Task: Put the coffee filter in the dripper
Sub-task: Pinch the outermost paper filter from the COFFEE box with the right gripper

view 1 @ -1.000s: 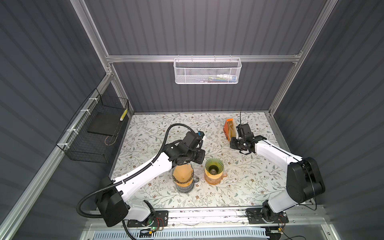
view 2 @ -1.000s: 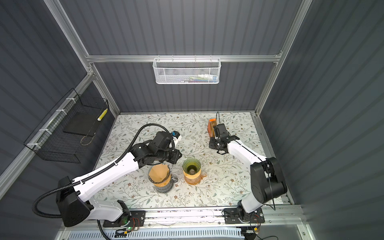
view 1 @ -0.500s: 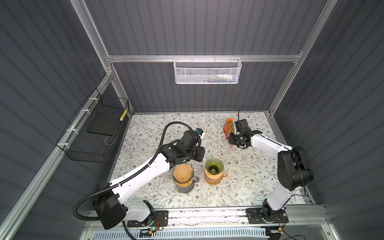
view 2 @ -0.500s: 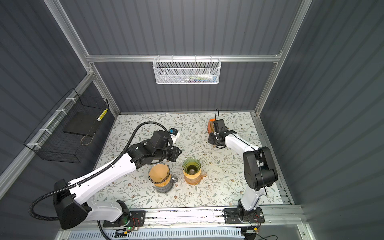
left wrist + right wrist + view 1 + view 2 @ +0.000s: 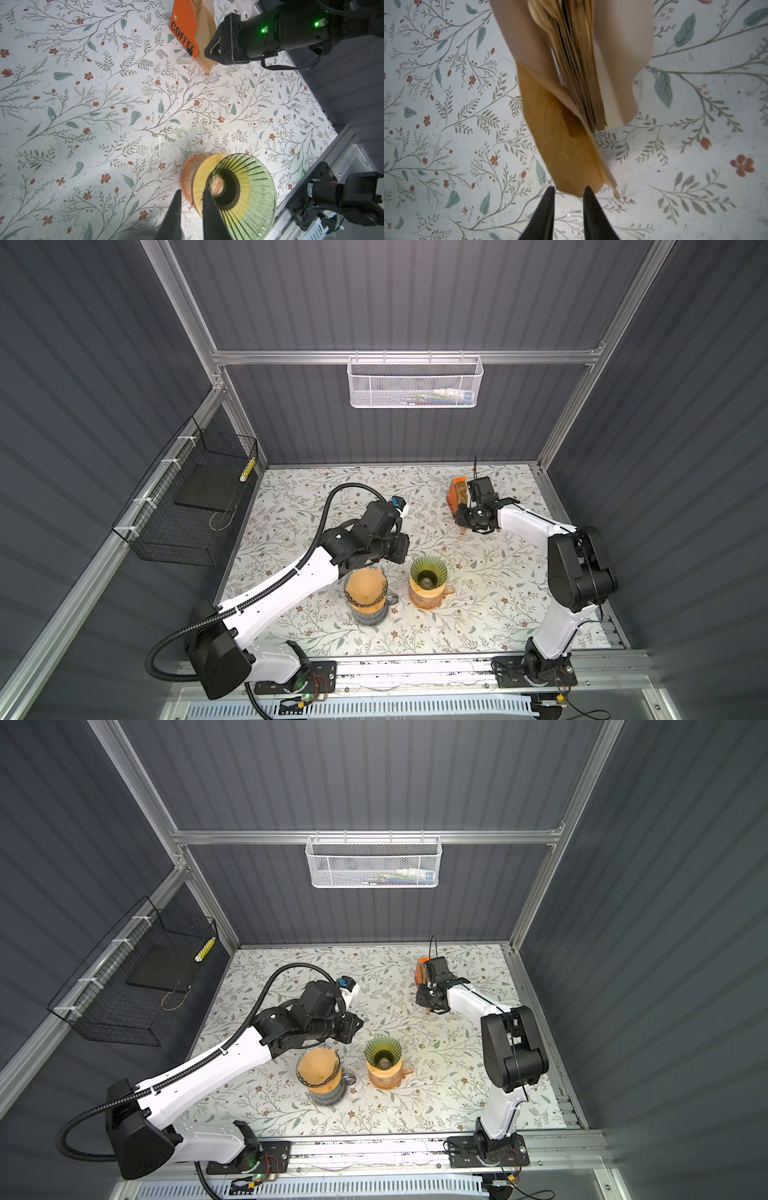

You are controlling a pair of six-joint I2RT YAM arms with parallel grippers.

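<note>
Floral table (image 5: 291,497) fills lower centre of both top views. L arm (image 5: 291,585) lies from lower left to centre. R arm (image 5: 528,526) reaches from lower right up to upper right of tabletop.

Orange filter box (image 5: 456,489) stands at upper right of tabletop, w/ R gripper (image 5: 569,188) right at it. Two brewers sit lower centre:
- Left of pair: dripper w/ brown paper already in (image 5: 365,589).
- Right of pair: green dripper (image 5: 429,572) on orange mug (image 5: 428,601), bare inside. Judged the target.

Task's thing: one coffee filter (image 5: 560,145) sticks out of the box past the stack (image 5: 577,72), free end just at the R fingertips. R jaws narrowly parted. Paper edge is at the tips, no clamp seen, so not grasping yet as far as wrist view shows. L gripper (image 5: 191,190) hovers just beside green dripper rim, fingers a little apart, nothing betw them.

Step in hand (judgement): nip the single sheet & draw it out of box.
- Get tips astride the one protruding sheet only. Stack sits close behind, so 2+ could come out.
- Bite well onto the paper, not the very edge. It's thin and prob slips or tears.
- Pull along sheet's length so box doesn't tip. It's unheld, prob light.
- Then carry down-left in top view to green dripper. L gripper near rim should clear, or help seat the cone.
</note>
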